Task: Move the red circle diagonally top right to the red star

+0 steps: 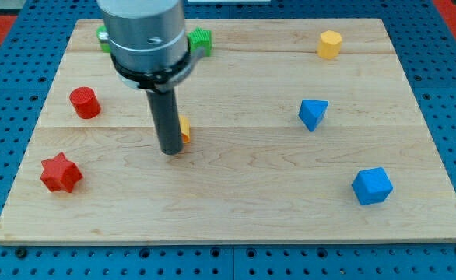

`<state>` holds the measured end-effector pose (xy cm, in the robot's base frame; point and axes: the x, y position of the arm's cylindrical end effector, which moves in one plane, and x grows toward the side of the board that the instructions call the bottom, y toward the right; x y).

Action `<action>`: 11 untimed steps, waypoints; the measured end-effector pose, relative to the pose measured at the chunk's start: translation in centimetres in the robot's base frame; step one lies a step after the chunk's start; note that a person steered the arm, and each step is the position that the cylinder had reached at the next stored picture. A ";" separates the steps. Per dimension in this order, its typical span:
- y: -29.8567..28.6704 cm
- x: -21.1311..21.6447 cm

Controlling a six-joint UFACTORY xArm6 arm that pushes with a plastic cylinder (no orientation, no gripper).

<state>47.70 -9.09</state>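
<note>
The red circle (84, 103) is a short red cylinder at the view's left on the wooden board (236, 210). The red star (61, 173) lies below it and slightly to the left, near the board's left edge. My tip (170, 152) rests on the board right of both red blocks, about a hand's width from the red circle. It stands directly against a small orange block (184, 129), which the rod mostly hides.
A green block (201, 39) shows at the view's top, partly hidden by the arm, with another green bit at its left (103, 35). A yellow hexagon (330, 43) sits top right. A blue triangle-like block (313, 113) and a blue cube (371, 186) lie at the right.
</note>
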 end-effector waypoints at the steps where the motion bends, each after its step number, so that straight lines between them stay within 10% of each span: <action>1: -0.6 -3.0; 5: -15.6 -5.4; 8: -15.2 -12.0; 10: -3.7 -11.2; 11: -8.9 -10.6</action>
